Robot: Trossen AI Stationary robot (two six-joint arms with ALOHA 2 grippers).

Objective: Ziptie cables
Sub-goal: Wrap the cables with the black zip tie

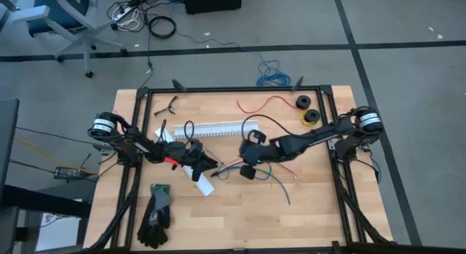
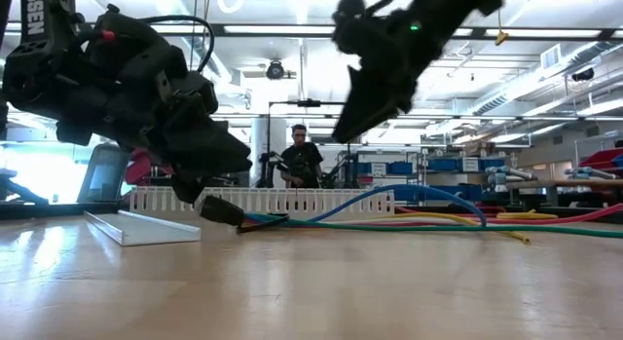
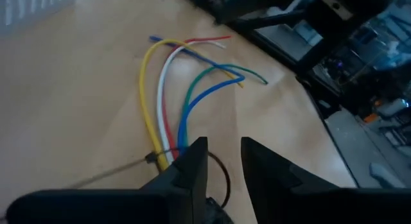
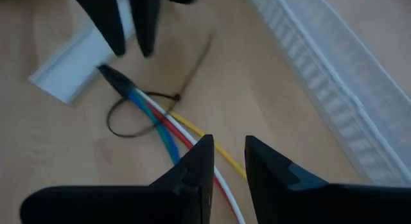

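Workshop beyond, wooden table [image 1: 240, 210] in front. Left gripper [image 1: 206, 165] hung low over the dark-sleeved end of the cables [image 4: 168, 131], fingers [image 3: 192, 169] a narrow gap apart, nothing gripped as far as could be seen. Right gripper [image 1: 247, 169] hovered well above the cables' middle, fingers [image 4: 199, 166] likewise slightly apart and empty. Cables [image 3: 168, 89] lay flat at table centre between the two grippers, sleeved end to the left, loose ends fanned right. Black ziptie [image 4: 138, 115] already looped round the bundle near the sleeve, tail threaded through its head, but loop slack and wide, not cinched. Judged roughly halfway: threading done, tightening left. White channel [image 1: 215, 128] lay beyond the cables, its cover [image 1: 204, 185] just beside the left gripper. Gloves [image 1: 156, 207] at near left.
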